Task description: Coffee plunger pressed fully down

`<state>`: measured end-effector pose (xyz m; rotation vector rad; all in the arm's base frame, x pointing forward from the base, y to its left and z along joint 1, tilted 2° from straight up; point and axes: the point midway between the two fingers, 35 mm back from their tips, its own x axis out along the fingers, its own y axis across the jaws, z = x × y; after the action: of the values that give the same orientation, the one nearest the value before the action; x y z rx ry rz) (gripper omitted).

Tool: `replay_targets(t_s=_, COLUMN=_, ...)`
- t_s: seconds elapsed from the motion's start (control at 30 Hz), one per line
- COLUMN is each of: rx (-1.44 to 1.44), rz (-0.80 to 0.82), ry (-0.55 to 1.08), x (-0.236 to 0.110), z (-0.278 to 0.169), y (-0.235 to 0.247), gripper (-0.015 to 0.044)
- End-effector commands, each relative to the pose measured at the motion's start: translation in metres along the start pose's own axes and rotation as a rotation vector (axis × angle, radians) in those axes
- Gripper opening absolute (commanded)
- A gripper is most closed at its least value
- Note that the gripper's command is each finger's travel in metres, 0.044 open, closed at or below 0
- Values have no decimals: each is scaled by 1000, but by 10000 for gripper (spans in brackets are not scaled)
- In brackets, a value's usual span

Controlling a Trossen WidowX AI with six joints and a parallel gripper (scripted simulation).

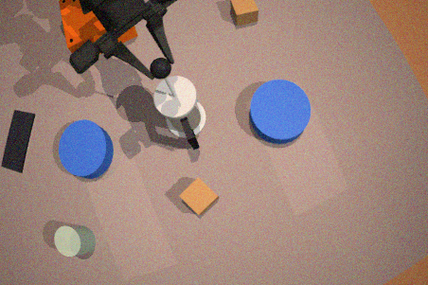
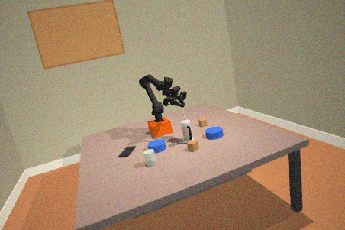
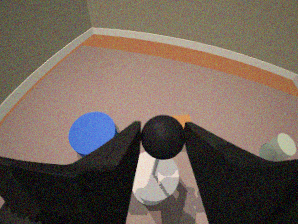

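Observation:
The coffee press (image 1: 176,97) (image 2: 185,130) stands upright on the table, a white cylinder with a black side handle; its white lid (image 3: 155,187) shows in the wrist view. A thin rod rises from the lid to the round black plunger knob (image 1: 161,68) (image 3: 163,137), well above the lid. My gripper (image 1: 163,70) (image 2: 183,105) (image 3: 162,127) is shut on the knob, with one fingertip at each side of it. In the exterior view the knob is hidden at the fingertips.
Blue discs (image 1: 280,111) (image 1: 83,149) lie on both sides of the press. Wooden cubes (image 1: 199,196) (image 1: 244,9), a pale green cylinder (image 1: 67,240) and a flat black block (image 1: 19,141) are also on the table (image 2: 214,165).

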<state>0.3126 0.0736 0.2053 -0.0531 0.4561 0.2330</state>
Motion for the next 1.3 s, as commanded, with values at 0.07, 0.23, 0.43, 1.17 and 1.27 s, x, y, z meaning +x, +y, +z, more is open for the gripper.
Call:
replay_targets(t_s=0.07, rx=4, rz=-1, ry=4, x=6, z=-8, y=0, gripper=121)
replay_targets(t_s=0.23, rx=4, rz=-1, ry=4, x=12, z=-14, y=0, gripper=121)
replay_targets(t_s=0.43, rx=4, rz=-1, ry=4, x=19, z=-21, y=0, gripper=121)
replay_targets(t_s=1.17, rx=4, rz=-1, ry=3, x=42, z=-49, y=0, gripper=121)
replay_targets(t_s=1.27, rx=4, rz=-1, ry=3, x=45, z=-53, y=0, gripper=121)
